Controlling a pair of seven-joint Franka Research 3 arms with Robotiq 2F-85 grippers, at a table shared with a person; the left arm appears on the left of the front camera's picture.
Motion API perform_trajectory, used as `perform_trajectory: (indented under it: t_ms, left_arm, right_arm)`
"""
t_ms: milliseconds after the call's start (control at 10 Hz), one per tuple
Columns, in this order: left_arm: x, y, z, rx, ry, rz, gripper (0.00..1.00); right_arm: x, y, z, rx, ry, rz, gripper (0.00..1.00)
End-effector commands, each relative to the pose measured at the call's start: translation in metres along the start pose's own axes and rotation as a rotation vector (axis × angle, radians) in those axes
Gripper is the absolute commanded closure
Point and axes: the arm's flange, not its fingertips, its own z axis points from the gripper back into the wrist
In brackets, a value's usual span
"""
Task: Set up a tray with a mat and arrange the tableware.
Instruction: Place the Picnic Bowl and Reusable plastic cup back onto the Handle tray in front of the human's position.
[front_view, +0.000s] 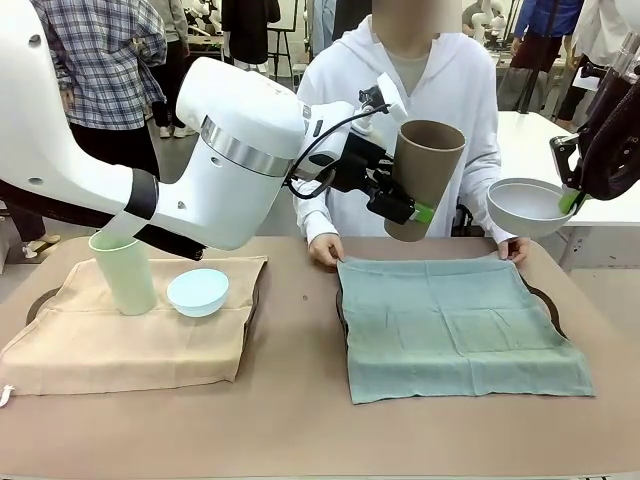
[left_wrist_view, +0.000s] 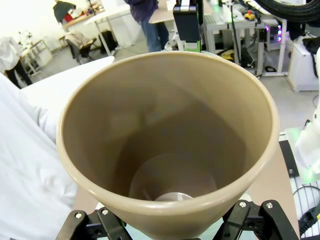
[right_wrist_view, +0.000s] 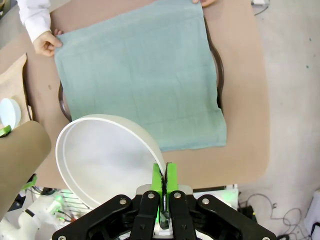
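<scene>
Green mat (front_view: 460, 325) lies spread on its tray (front_view: 548, 303), nothing on it yet. My left gripper (front_view: 405, 205) clamps the tan-brown cup (front_view: 424, 178) aloft; my right gripper (right_wrist_view: 164, 181) pinches the white bowl (right_wrist_view: 106, 159) rim above the mat. Pale green cup (front_view: 124, 270) and light blue bowl (front_view: 198, 291) already sit on the beige mat (front_view: 135, 335).

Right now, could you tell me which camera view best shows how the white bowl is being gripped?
The right wrist view: the right gripper pinches the white bowl by its rim. The front view shows the bowl from outside, grip partly hidden. The left wrist view looks into the tan cup.
</scene>
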Motion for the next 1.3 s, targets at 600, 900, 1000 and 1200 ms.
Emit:
perform_trajectory:
  t_ms: [600, 900, 1000, 1200]
  left_arm:
    - [0.001, 0.002, 0.001, -0.012, -0.010, -0.016, 0.70]
    - [-0.028, 0.009, -0.004, -0.039, -0.057, 0.023, 0.17]
    - [-0.053, 0.015, -0.012, -0.075, -0.114, 0.039, 0.17]
    - [-0.084, 0.016, -0.023, -0.100, -0.180, 0.032, 0.17]
  right_arm:
    - [0.001, -0.002, -0.002, 0.006, -0.003, 0.010, 1.00]
    - [0.016, -0.006, -0.029, 0.008, 0.055, 0.002, 0.96]
    - [0.031, -0.011, -0.056, 0.010, 0.077, -0.010, 0.96]
    - [0.042, -0.016, -0.092, 0.015, 0.086, -0.004, 0.96]
